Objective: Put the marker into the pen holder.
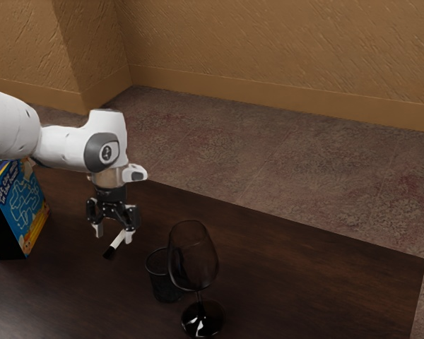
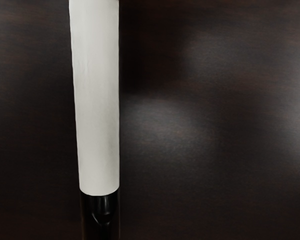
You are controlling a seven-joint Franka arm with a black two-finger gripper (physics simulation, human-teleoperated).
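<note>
White-barrelled, the marker (image 2: 97,100) is lying beneath my pincer (image 1: 114,236), whose fingers are standing wide apart, gripping nothing. I'm likely lining up the pick-up; next I'm needing to centre, lower and close.

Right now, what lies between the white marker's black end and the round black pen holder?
Only a bare stretch of dark wooden tabletop; the exterior view shows it.

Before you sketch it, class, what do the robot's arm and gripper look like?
My arm has smooth, rounded white links, a dark grey joint cap bearing a circular mark, and a beige band lower down. My black, jointed gripper ends in two pale fingertips.
</note>
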